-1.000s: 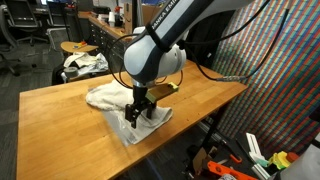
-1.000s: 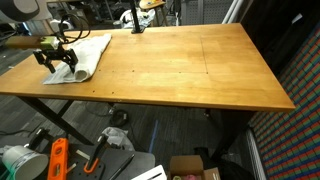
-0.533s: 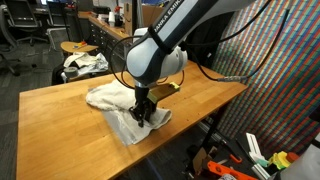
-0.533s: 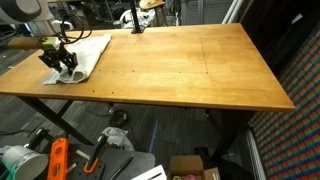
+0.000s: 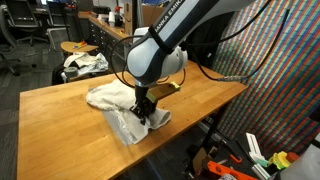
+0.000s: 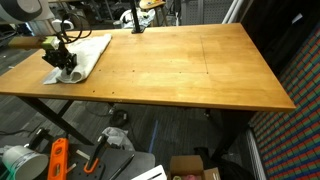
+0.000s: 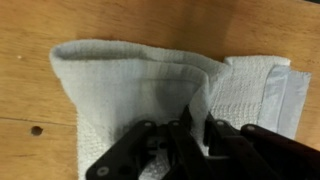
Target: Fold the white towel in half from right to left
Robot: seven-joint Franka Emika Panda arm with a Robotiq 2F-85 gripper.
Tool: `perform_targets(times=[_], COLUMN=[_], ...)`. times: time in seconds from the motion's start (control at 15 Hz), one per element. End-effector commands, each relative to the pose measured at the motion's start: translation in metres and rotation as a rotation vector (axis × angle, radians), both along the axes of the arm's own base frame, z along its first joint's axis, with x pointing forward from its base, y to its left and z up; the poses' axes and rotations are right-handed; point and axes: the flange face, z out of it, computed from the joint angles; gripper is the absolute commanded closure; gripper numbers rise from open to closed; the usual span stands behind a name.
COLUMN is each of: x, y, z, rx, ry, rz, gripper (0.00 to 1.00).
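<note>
- In the wrist view, the black metal gripper (image 7: 197, 132) comes in from 6 o'clock. That edge cuts off its body, and its tips are blurred where they pinch a fold of the large thin white towel (image 7: 140, 85).
- The towel's 6 o'clock hem is hidden behind the fingers (image 7: 178, 140).
- In an exterior view, the grey-and-black robot arm (image 5: 155, 55) runs out past the 12 o'clock edge.
- At 10 o'clock, the white-and-dark mottled cloth bundle (image 5: 85, 63) is too small to make out.
- In an exterior view, the orange plastic object (image 6: 57, 160) at 7 o'clock is cut off by the bottom edge.
</note>
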Motion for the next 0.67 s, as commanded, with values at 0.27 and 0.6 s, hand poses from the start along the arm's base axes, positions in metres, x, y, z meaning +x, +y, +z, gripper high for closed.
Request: perform_targets(times=[0.27,0.6], x=[0.0084,0.0094], y=[-0.0124,-0.0139], z=[0.0067,0.0145], rx=[-0.067,-0.062], ry=[-0.021,-0.032], rz=[-0.020,-0.025], gripper=[0.90,0.90])
